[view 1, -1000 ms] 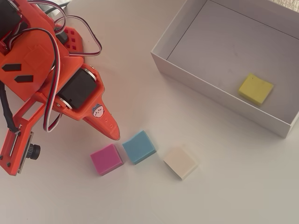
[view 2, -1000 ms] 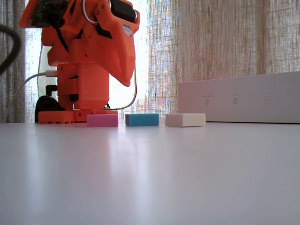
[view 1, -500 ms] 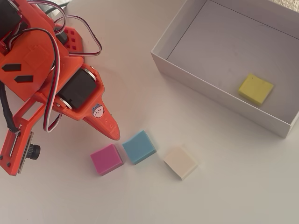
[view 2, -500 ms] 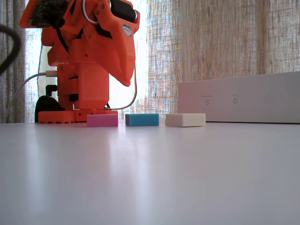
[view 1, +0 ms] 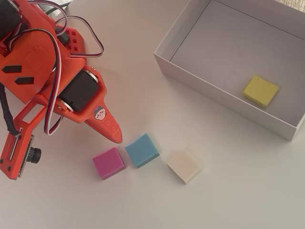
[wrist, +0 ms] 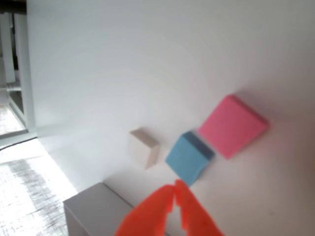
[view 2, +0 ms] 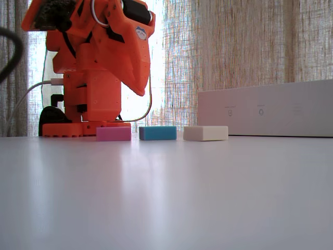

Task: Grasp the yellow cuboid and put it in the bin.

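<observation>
The yellow cuboid (view 1: 260, 90) lies flat on the floor of the bin (view 1: 214, 95), near its front right wall in the overhead view. The bin's wall hides it in the fixed view, where only the bin's white side (view 2: 270, 109) shows. A corner of the bin (wrist: 93, 209) shows in the wrist view. My orange gripper (view 1: 116, 138) is shut and empty. It hangs above the table well to the left of the bin, its tip just above and left of the blue block. Its tips (wrist: 174, 186) are pressed together in the wrist view, and it is raised off the table in the fixed view (view 2: 140, 91).
A pink block (view 1: 108, 162), a blue block (view 1: 142, 150) and a cream-white block (view 1: 184, 165) lie in a row on the white table in front of the arm's base (view 2: 86, 127). Cables loop around the arm at the upper left.
</observation>
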